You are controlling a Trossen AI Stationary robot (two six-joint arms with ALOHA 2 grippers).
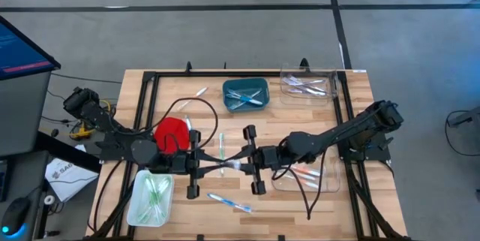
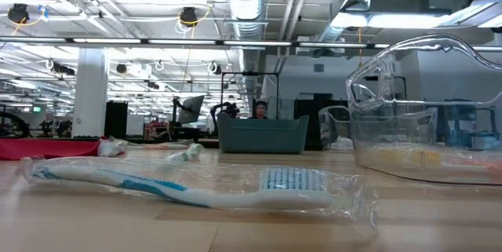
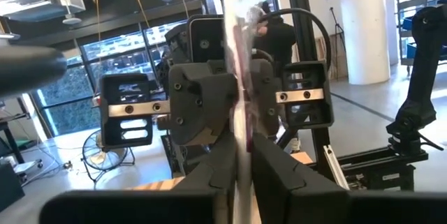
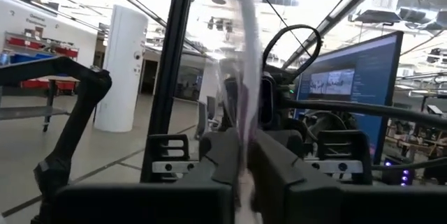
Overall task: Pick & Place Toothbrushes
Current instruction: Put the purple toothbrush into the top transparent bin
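Both claws, left (image 1: 212, 167) and right (image 1: 234, 165), pinched shut on one wrapped toothbrush (image 1: 223, 165) mid-table. Light, stiff stick; slippery crinkly wrapper. Grip the handle, not loose film.

Two arms (image 1: 112, 132), three clear bins (image 1: 308, 83), one blue tub (image 1: 245, 94), one red cloth (image 1: 171, 132).

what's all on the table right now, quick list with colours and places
held toothbrush: one, wrapped, pinkish, between both tools at table centre
blue toothbrush: one, wrapped, near front edge
green toothbrush: one, centre
white toothbrush: one, far side
teal bin: one, far centre, toothbrushes inside
far clear bin: one, far right, pinkish brushes
near clear bin: one, right, orange-red brushes
green brush bin: one, clear, front left
red cloth: one, left
left tool: shut on held toothbrush
right tool: gripping its other end
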